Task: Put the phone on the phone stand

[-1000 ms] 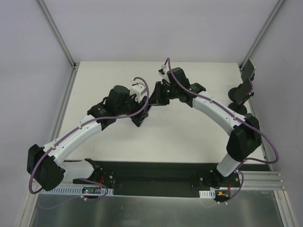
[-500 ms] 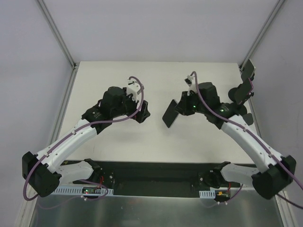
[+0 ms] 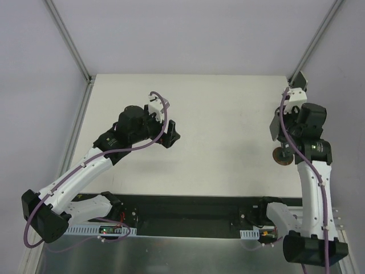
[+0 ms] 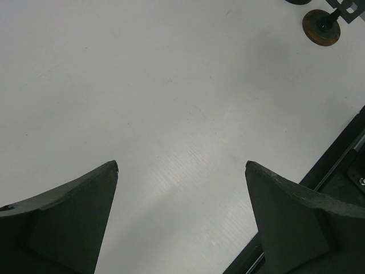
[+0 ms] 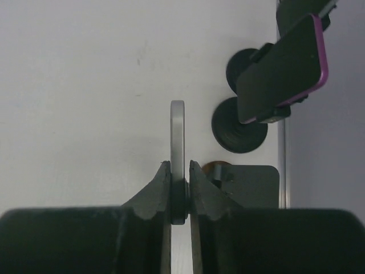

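My right gripper (image 5: 178,165) is shut on the phone (image 5: 177,123), which shows edge-on as a thin grey strip held upright between the jaws. From above, the right gripper (image 3: 279,130) hangs at the table's right side, over the phone stand (image 3: 283,157). The stand's brownish round base (image 5: 215,166) and dark flat holder plate (image 5: 251,185) sit just right of the phone. The left wrist view shows the stand (image 4: 321,25) far off. My left gripper (image 3: 169,132) is open at centre left, with only bare table between its fingers (image 4: 85,194).
Two other stands with black disc bases (image 5: 239,132) stand by the right edge, and one of them holds a pink-cased phone (image 5: 282,68). A metal frame rail (image 5: 282,142) borders the table on the right. The black base plate (image 3: 188,214) runs along the near edge.
My right arm has swung from the table's middle to the right side, carrying the phone. The left gripper let go of the phone, opened wide and rose a little.
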`<move>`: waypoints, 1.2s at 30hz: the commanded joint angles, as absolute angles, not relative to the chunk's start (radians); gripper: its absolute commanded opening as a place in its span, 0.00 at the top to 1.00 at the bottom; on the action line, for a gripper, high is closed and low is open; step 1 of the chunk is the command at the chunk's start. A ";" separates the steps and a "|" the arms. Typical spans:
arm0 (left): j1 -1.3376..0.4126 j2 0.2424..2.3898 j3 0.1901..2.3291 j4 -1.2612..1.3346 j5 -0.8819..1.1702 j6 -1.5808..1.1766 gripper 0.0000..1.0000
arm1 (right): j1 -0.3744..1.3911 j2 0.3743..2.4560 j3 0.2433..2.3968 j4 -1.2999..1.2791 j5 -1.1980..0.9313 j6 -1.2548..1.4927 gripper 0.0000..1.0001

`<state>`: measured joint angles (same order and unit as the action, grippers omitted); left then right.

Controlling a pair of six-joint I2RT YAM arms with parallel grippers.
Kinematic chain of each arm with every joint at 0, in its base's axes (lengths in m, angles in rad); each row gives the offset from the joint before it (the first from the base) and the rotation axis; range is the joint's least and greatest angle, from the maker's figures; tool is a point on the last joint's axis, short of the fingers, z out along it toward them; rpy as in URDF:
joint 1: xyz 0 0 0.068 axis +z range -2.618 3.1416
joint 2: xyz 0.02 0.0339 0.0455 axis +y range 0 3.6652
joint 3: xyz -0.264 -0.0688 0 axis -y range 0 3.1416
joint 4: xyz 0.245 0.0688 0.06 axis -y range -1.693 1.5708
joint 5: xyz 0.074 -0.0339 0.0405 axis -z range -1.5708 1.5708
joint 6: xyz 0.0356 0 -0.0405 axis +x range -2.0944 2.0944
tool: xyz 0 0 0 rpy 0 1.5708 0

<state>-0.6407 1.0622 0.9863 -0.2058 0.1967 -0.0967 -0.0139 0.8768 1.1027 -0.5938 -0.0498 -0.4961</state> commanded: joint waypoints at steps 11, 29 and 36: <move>-0.640 1.029 0.996 -0.186 0.221 -0.118 0.09 | -0.529 0.982 1.071 -0.423 -0.395 -0.581 1.00; -0.641 1.028 1.011 -0.207 0.224 -0.117 0.08 | -0.647 0.985 0.933 -0.373 -0.591 -0.658 0.99; -0.641 1.029 1.011 -0.210 0.218 -0.114 0.08 | -0.660 0.988 0.933 -0.390 -0.578 -0.678 1.00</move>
